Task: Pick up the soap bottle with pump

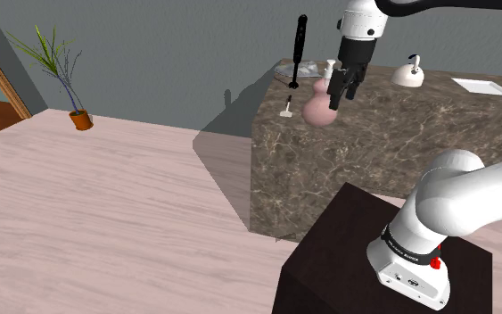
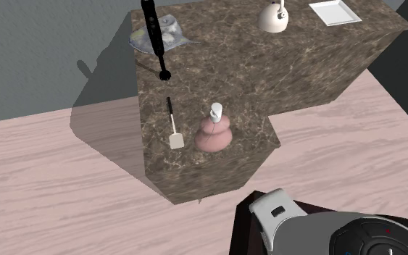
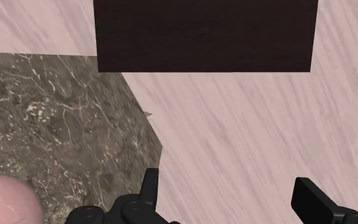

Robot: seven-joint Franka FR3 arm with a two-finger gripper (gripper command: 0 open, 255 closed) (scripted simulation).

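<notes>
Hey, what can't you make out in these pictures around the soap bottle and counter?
Wrist view: soap bottle cut off at the corner, a pink curve.
Shoulder view: gripper overlaps the bottle's right part.
Second exterior view: black upright tool cut by the top edge; glassy thing behind it too faint to name.

On the marble counter (image 1: 374, 169): white kettle (image 1: 408, 73) beside square white plate (image 1: 483, 86), small white spatula (image 2: 174, 130) near its corner; potted plant (image 1: 80, 119) well off it.

Spatula (image 2: 176, 139) beside soap bottle (image 2: 214, 136) — black utensil (image 2: 153, 36) behind
</notes>
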